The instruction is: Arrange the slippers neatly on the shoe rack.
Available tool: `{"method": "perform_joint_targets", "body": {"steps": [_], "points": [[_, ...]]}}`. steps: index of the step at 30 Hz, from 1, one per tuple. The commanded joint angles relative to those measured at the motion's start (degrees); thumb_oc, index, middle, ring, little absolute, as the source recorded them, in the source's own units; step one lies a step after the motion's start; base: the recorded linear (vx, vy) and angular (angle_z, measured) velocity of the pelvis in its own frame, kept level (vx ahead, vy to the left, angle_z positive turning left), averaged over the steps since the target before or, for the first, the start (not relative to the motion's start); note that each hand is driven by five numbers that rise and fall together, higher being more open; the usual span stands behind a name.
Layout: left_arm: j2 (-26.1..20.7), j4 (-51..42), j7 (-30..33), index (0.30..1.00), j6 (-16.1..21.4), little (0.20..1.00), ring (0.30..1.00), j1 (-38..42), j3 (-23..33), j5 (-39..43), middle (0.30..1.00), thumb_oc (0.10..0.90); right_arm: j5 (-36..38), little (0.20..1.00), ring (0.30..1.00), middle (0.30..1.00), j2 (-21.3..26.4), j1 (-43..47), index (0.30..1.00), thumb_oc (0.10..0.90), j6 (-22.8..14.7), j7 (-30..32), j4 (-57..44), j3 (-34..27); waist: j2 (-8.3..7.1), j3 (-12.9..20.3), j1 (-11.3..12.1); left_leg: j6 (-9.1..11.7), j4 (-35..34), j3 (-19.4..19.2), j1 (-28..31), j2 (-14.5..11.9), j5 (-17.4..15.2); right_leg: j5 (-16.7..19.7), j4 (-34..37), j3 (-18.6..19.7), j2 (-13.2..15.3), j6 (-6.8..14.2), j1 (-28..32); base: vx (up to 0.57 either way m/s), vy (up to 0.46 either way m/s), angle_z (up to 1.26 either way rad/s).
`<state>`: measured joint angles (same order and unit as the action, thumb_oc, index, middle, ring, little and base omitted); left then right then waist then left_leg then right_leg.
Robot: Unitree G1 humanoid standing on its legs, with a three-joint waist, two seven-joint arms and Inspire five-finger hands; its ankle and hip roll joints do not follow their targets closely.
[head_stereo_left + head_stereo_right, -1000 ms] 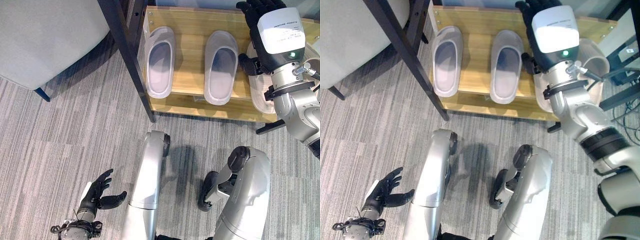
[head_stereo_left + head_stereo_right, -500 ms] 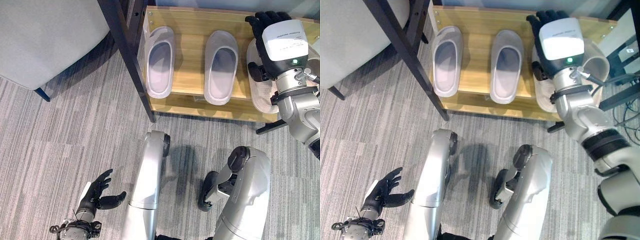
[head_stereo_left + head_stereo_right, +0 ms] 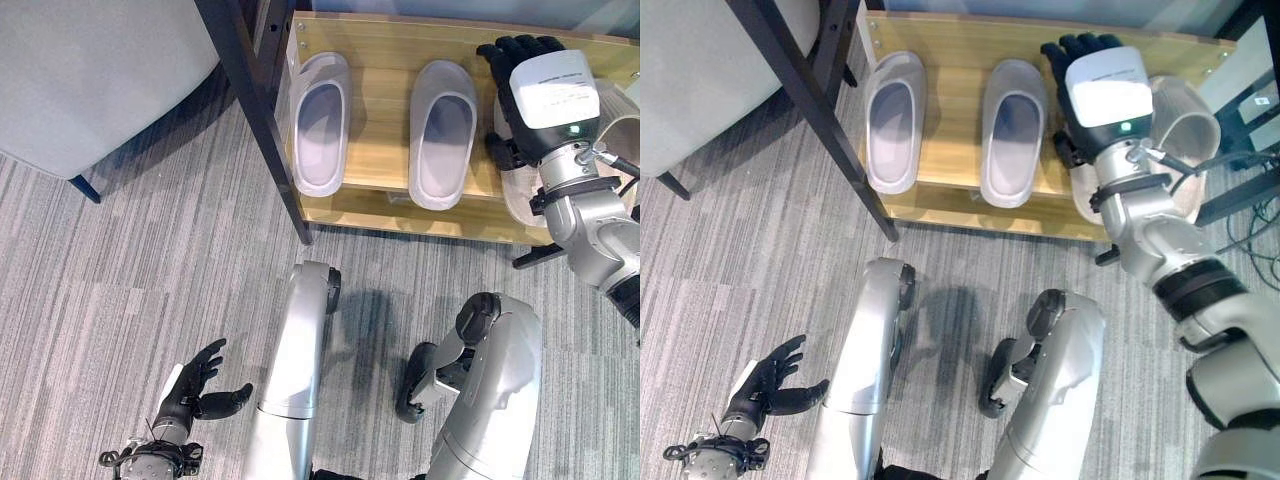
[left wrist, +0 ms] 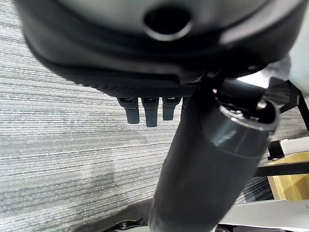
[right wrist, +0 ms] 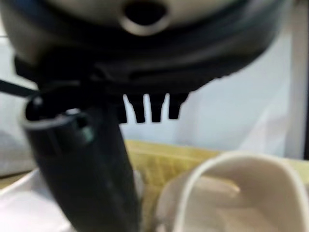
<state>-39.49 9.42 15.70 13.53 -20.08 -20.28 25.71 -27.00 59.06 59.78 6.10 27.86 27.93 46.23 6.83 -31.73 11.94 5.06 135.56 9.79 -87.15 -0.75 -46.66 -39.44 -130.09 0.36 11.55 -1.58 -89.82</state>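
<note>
My left hand [image 3: 197,391] hangs low over the grey carpet [image 3: 120,270], well away from the rack [image 3: 385,45], fingers straight and loosely spread, thumb out to the side, holding nothing. A dark table leg [image 3: 258,115] slants down just left of the rack.

On the rack's wooden shelf I see two grey slippers side by side, apart from each other: the left slipper [image 3: 320,125] near the shelf's left end, the middle slipper [image 3: 442,135] beside it, both with toes pointing to the back.

My right arm reaches forward over the shelf's right part, wrist up, and my right hand [image 3: 1080,60] sits above a pale third slipper [image 3: 1188,120] that lies at the right end of the shelf. From the head its fingers look extended toward the back of the shelf; in the wrist view they stand straight and clear of the slipper's rim, so I read the hand as released, gripping nothing.
</note>
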Motion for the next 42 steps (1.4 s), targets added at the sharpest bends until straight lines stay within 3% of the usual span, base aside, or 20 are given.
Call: {"method": "perform_joint_targets", "body": {"steps": [1,21,42], "points": [[-2.04,-3.0,0.68,0.9,3.31,0.9,0.9,-2.53,-6.35,-0.53,0.9,0.8,-2.61,0.9,0.9,0.9,3.09,8.24,0.9,0.8,0.42,3.19,0.08,0.7,3.72,1.93,4.52,-2.1,-8.84,-1.3,-2.81,5.23,1.11,2.65,2.58,4.04,1.59,-3.19,-0.13,0.0,0.0,0.0],[-2.34,-1.7,0.84,0.9,3.86,0.9,0.9,-0.04,-9.35,0.53,0.9,0.8,0.01,0.9,0.9,0.9,-6.35,9.15,0.9,0.8,-1.35,4.67,5.03,0.64,5.08,1.93,6.33,-2.17,-8.24,-1.23,-2.81,5.66,0.52,2.66,1.83,4.19,1.23,-3.28,-0.13,0.0,0.0,0.0],[-2.2,-0.64,0.81,0.9,3.83,0.9,0.9,2.39,-11.64,0.99,0.9,0.8,0.87,0.9,0.9,0.9,-15.81,9.79,0.9,0.8,-3.36,6.76,0.59,-1.95,6.3,1.93,7.52,-2.28,-6.94,-1.26,-2.81,6.09,0.04,2.52,0.66,4.23,0.79,-3.38,-0.11,0.0,0.0,0.0]]}}
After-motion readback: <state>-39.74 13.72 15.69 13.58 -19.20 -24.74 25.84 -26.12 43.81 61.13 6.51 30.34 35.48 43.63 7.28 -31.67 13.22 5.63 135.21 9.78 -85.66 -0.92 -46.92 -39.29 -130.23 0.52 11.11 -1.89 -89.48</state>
